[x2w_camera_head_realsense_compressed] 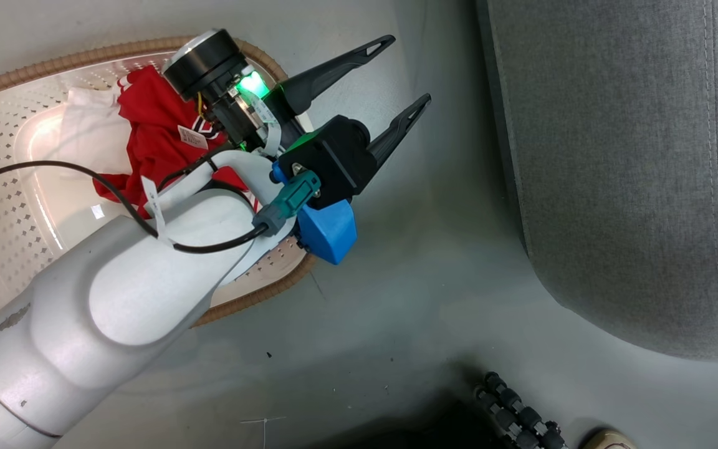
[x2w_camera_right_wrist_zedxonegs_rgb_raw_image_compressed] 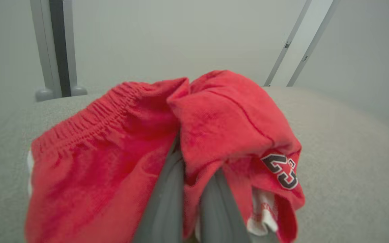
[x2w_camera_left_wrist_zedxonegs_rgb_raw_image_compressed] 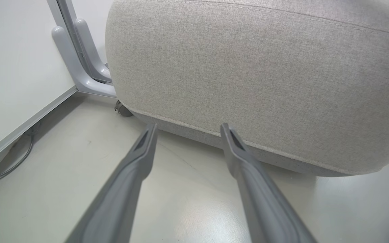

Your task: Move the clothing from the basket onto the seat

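Observation:
A red garment with a white panel (x2w_camera_head_realsense_compressed: 153,134) lies crumpled in the cream perforated basket (x2w_camera_head_realsense_compressed: 72,59) at the upper left. My left gripper (x2w_camera_head_realsense_compressed: 406,70) is open and holds nothing; it hangs over the floor between the basket and the grey seat (x2w_camera_head_realsense_compressed: 633,156). In the left wrist view, that gripper (x2w_camera_left_wrist_zedxonegs_rgb_raw_image_compressed: 188,126) points at the seat's side (x2w_camera_left_wrist_zedxonegs_rgb_raw_image_compressed: 265,67), low above the floor. My right gripper (x2w_camera_right_wrist_zedxonegs_rgb_raw_image_compressed: 194,165) is shut on red shorts (x2w_camera_right_wrist_zedxonegs_rgb_raw_image_compressed: 120,148) marked 23. The shorts are bunched over the seat's top (x2w_camera_right_wrist_zedxonegs_rgb_raw_image_compressed: 343,141), and the fabric hides my fingertips.
My pale left forearm (x2w_camera_head_realsense_compressed: 122,280) covers the basket's near corner. A black wheel with rollers stands on the floor at the bottom. A grey frame leg (x2w_camera_left_wrist_zedxonegs_rgb_raw_image_compressed: 79,50), a white panel (x2w_camera_left_wrist_zedxonegs_rgb_raw_image_compressed: 12,84) and a small caster (x2w_camera_left_wrist_zedxonegs_rgb_raw_image_compressed: 123,109) stand beside the seat.

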### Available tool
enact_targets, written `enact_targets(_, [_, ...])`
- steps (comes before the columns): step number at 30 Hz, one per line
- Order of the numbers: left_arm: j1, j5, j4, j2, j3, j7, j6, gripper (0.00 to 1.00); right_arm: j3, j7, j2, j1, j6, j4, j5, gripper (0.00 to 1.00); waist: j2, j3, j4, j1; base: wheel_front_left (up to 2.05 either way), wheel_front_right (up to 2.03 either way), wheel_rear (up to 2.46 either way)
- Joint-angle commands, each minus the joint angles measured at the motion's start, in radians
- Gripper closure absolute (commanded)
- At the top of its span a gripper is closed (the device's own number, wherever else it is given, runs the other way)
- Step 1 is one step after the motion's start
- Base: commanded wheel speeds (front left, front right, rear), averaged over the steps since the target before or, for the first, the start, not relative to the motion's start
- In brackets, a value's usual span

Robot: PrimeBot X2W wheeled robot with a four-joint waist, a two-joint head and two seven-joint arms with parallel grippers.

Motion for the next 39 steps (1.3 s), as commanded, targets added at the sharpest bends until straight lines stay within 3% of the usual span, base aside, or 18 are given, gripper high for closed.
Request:
enact_targets(1, [0.005,-0.006,0.001,0.004,0.001,-0.007,0.004,0.0,0.003,-0.001,0.011,0.014,-0.001,0.01,-0.003,1.0,-0.0001,-0.004,0.001,-0.0001,0.0,0.0,0.0])
enact_targets(4, [0.005,-0.008,0.007,0.006,0.001,-0.01,0.005,0.0,0.002,-0.001,0.03,0.03,-0.001,0.023,-0.005,1.0,-0.0001,-0.012,0.0,-0.0001,0.0,0.0,0.0])
enact_targets(5, [0.005,-0.007,0.009,0.005,0.001,-0.012,0.005,0.0,0.0,-0.001,0.035,0.034,-0.001,0.022,-0.007,0.83,-0.0001,-0.016,0.0,-0.0001,0.0,0.0,0.0])
enact_targets(6, [0.005,-0.008,0.011,0.001,0.001,-0.016,0.008,0.0,-0.001,-0.001,0.038,0.04,-0.001,0.019,-0.007,0.52,-0.0001,-0.02,0.001,-0.0001,0.0,0.0,0.0])
enact_targets(7, [0.007,-0.01,0.013,-0.002,0.0,-0.019,0.009,0.0,-0.004,-0.001,0.041,0.047,-0.001,0.017,-0.008,0.0,-0.0001,-0.026,0.001,-0.0001,0.0,0.0,0.0])
enact_targets(15, [0.042,-0.033,0.057,-0.034,0.002,-0.079,0.021,0.0,-0.013,-0.001,0.06,0.168,-0.001,-0.044,-0.019,0.0,-0.0001,-0.13,0.007,-0.0001,0.0,0.0,0.0])
enact_targets(28, [0.16,-0.13,0.171,-0.081,0.069,-0.192,0.068,0.0,0.036,-0.001,0.111,0.386,-0.001,-0.262,-0.035,0.0,-0.0001,-0.36,0.062,-0.0001,0.0,0.0,0.0])
enact_targets(39, [0.323,-0.169,0.158,-0.091,0.273,-0.21,0.126,0.0,0.253,-0.001,0.136,0.462,-0.001,-0.353,-0.056,0.0,-0.0001,-0.535,0.171,-0.0001,0.0,0.0,0.0])
